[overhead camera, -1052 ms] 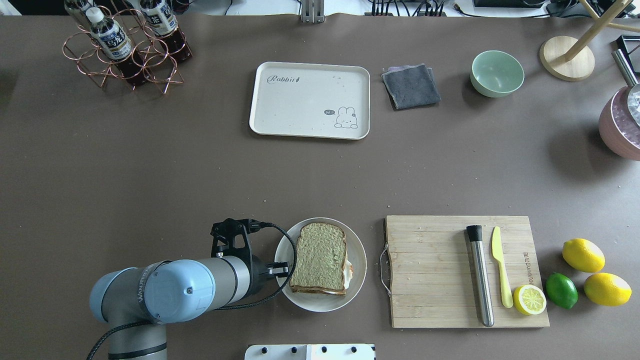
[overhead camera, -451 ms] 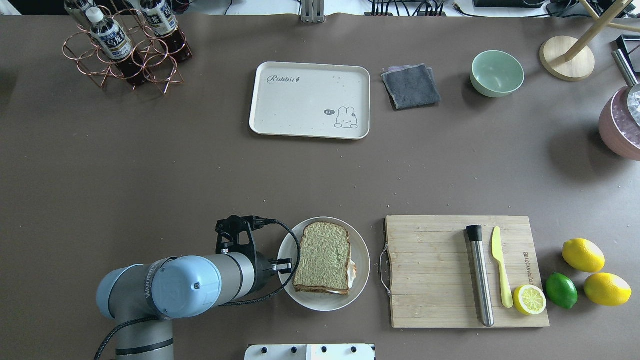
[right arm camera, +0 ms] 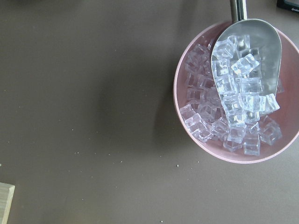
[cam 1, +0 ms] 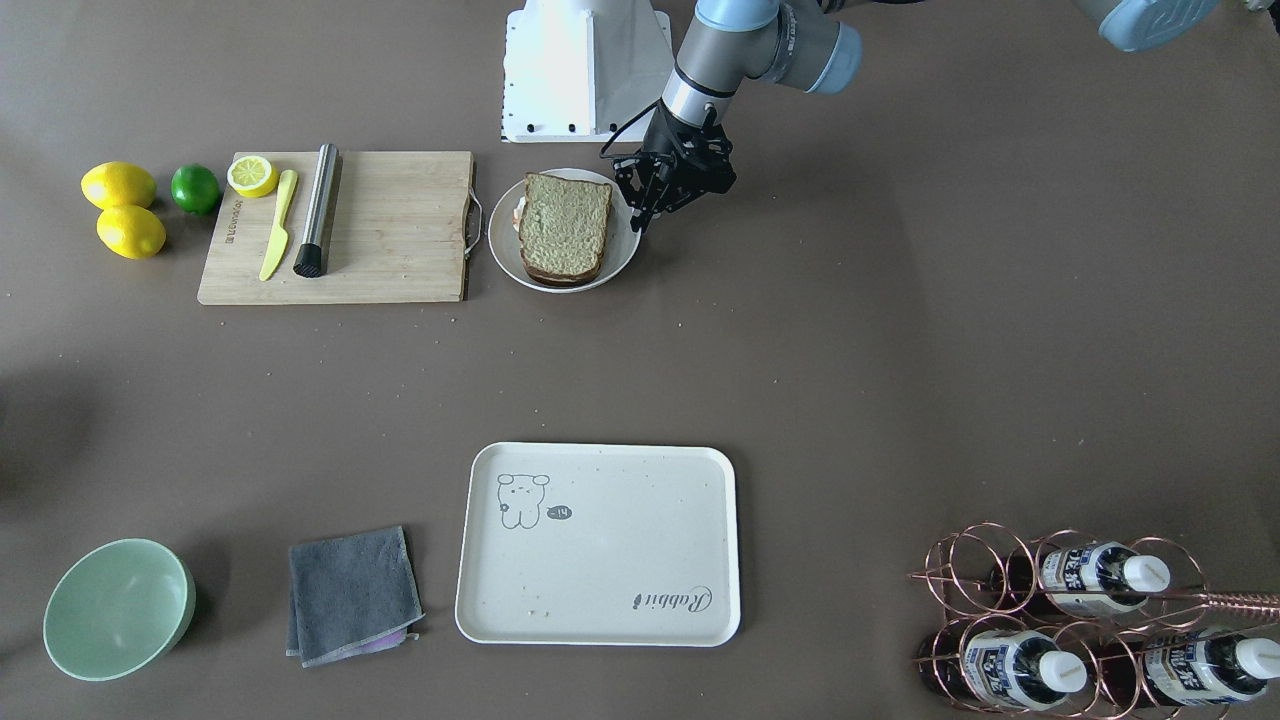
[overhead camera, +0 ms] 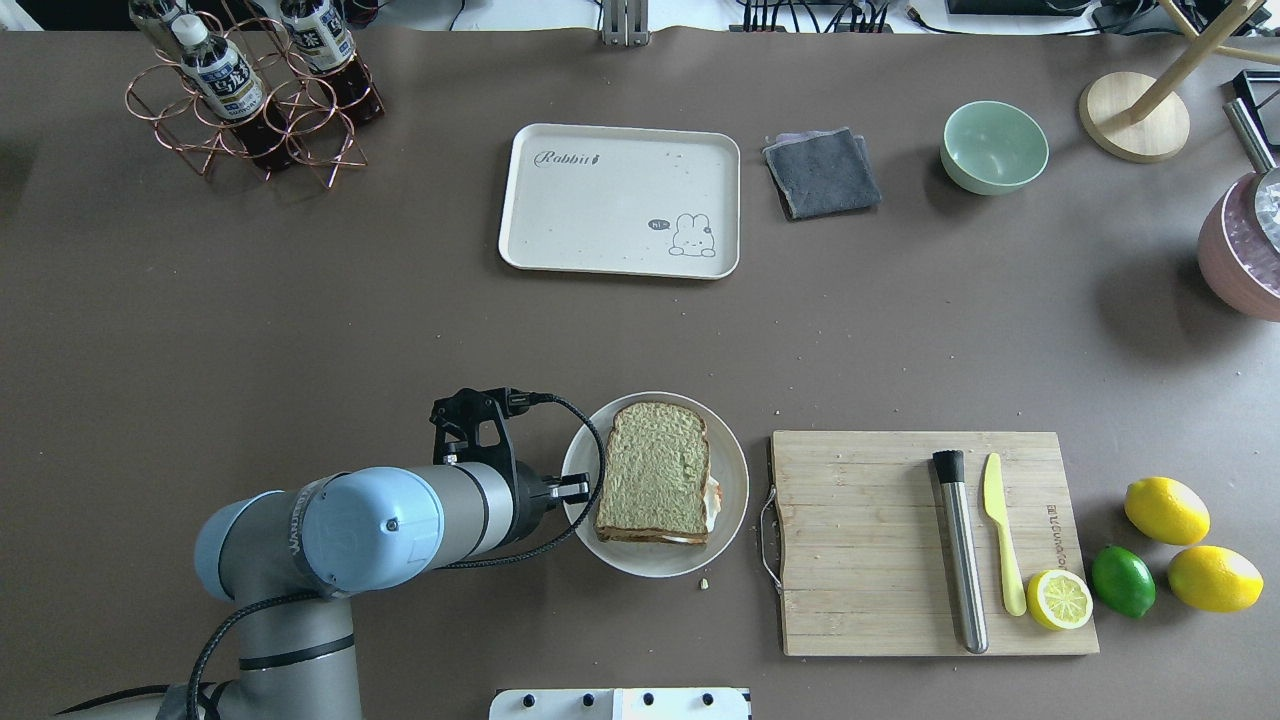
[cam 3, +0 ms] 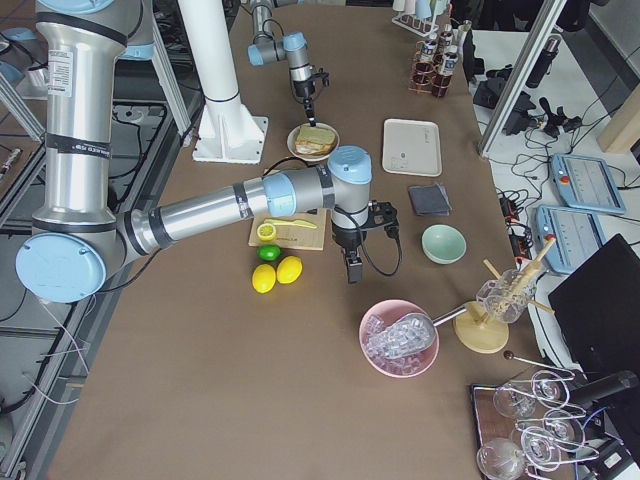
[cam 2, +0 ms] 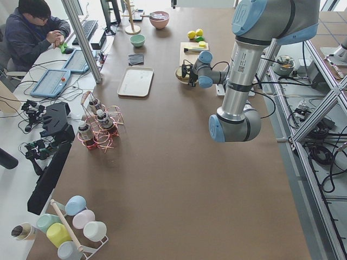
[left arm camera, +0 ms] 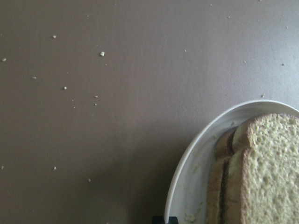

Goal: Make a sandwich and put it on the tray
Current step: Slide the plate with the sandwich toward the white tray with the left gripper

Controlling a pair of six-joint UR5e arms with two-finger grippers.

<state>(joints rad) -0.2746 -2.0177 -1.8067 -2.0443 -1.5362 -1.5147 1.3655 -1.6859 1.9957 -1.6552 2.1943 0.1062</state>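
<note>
Take the overhead view as a clock face, with 12 o'clock farthest from the robot. At 10 o'clock on the table [overhead camera: 300, 330] stands one copper rack [overhead camera: 300, 140] holding three bottles [overhead camera: 218, 75]. Toward 7 o'clock, the left tool [overhead camera: 572, 490] is closed on the 9 o'clock rim of one round plate [overhead camera: 735, 470]. On that plate lies the sandwich [overhead camera: 655, 470], two bread slices stacked, with egg white showing at its 4 o'clock corner. It is well apart from the one tray [overhead camera: 560, 220], which lies at the plate's 12 o'clock. At the tray's 3 o'clock come one grey cloth [overhead camera: 822, 172], then one green bowl [overhead camera: 993, 147]. At the plate's 3 o'clock lies one board [overhead camera: 860, 540] carrying one steel rod [overhead camera: 962, 560], one yellow knife [overhead camera: 1000, 540] and one lemon half [overhead camera: 1059, 599]. At the board's 3 o'clock sit one lime [overhead camera: 1122, 580] and two lemons [overhead camera: 1166, 510]. At the table's 2 o'clock, one pink bowl [overhead camera: 1235, 250] holds ice cubes [right arm camera: 219, 121] and one scoop [right arm camera: 245, 51]. The right tool [cam 3: 352, 272] hangs near it; whether it is open I cannot tell.
</note>
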